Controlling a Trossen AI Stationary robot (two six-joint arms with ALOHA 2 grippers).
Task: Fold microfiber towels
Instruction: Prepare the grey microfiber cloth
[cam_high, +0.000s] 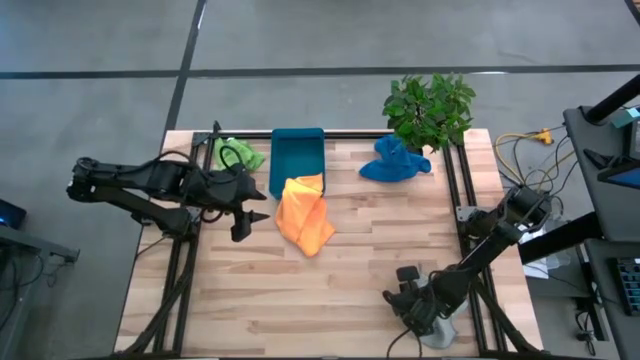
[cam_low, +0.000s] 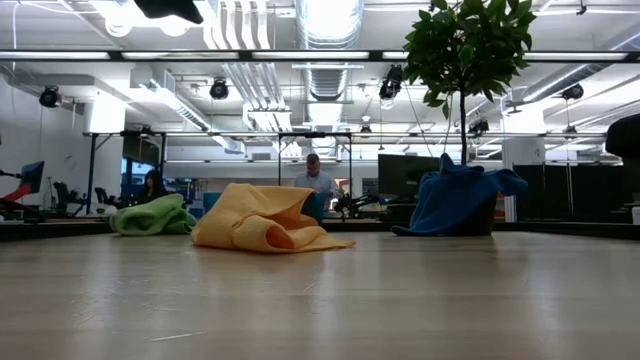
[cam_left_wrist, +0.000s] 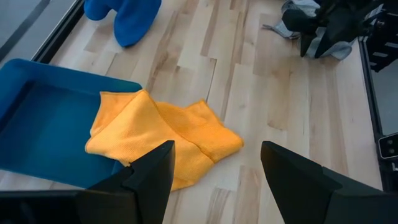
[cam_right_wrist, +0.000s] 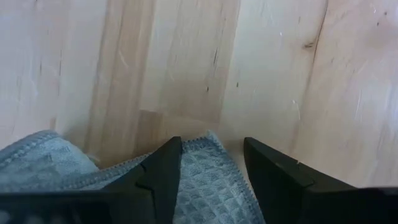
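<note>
Grey waffle-weave microfiber towel (cam_right_wrist: 205, 180) sits between the right gripper (cam_right_wrist: 211, 177) fingers, seemingly pinched for folding; left gripper (cam_left_wrist: 214, 177), partly open, hovers beside the crumpled orange towel (cam_high: 303, 212)

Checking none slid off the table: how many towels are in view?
4: green towel beside the teal tray, orange towel overlapping its edge, blue towel by the plant, grey towel under the right tool.
</note>
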